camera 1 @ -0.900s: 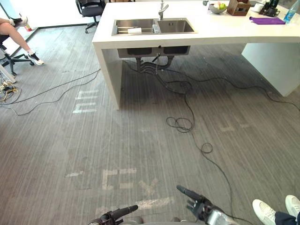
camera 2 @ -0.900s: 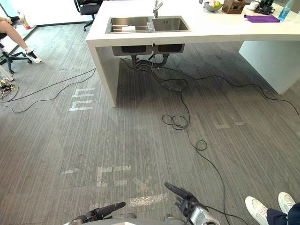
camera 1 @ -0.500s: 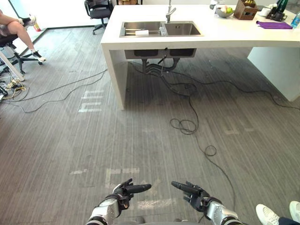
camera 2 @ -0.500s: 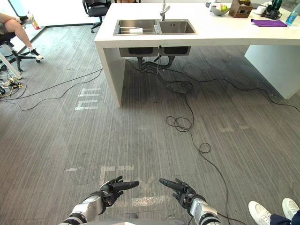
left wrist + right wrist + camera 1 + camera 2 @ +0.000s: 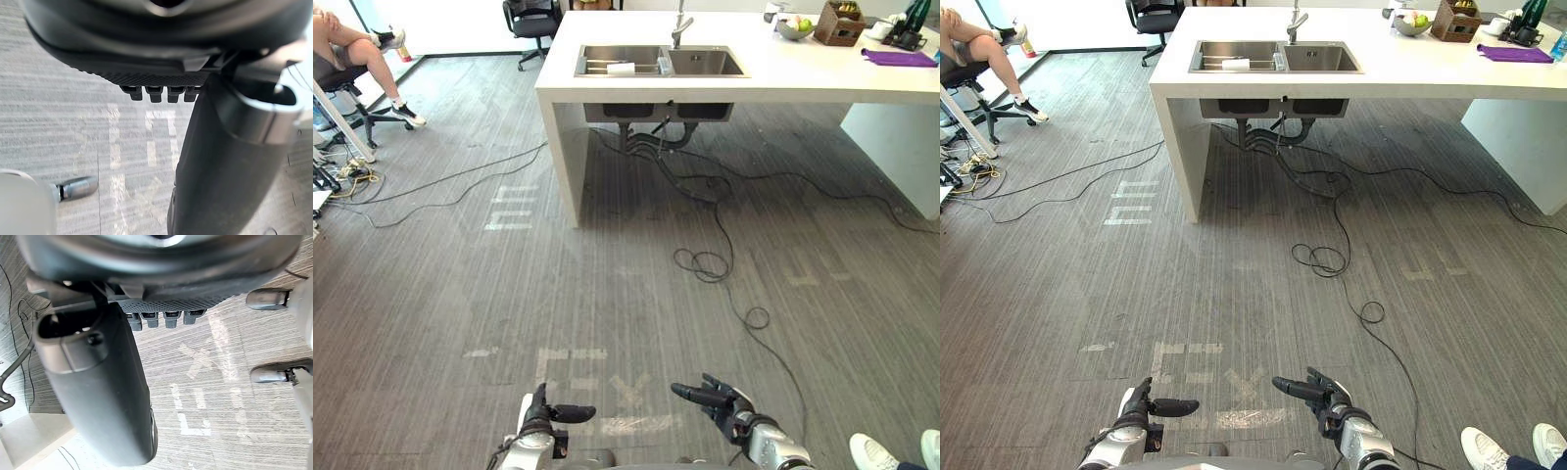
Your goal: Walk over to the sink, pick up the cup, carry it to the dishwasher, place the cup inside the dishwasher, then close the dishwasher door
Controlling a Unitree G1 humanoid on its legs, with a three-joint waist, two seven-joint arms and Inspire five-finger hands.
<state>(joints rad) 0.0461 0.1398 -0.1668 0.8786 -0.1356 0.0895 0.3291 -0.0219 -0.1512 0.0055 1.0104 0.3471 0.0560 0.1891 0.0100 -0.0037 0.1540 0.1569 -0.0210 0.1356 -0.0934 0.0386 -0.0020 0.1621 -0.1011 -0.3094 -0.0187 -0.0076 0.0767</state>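
Note:
The steel double sink is set in a white counter at the far end of the floor, with a tap behind it. A small white thing lies in the sink's left basin, too small to make out. My left hand and right hand hang low in front of me, far from the sink. Both are relaxed with their thumbs pointing inward, and both hold nothing. In the wrist views the left thumb and the right thumb stand over bare floor.
Black cables trail across the grey floor from under the sink. White tape marks lie ahead of me. A seated person is at the far left, an office chair stands behind the counter, and a person's white shoe is at the lower right. A bowl and a purple cloth sit on the counter.
The whole view has shifted as the camera moved. My left hand moved a little way, staying at about the same height. The right hand stays about where it was.

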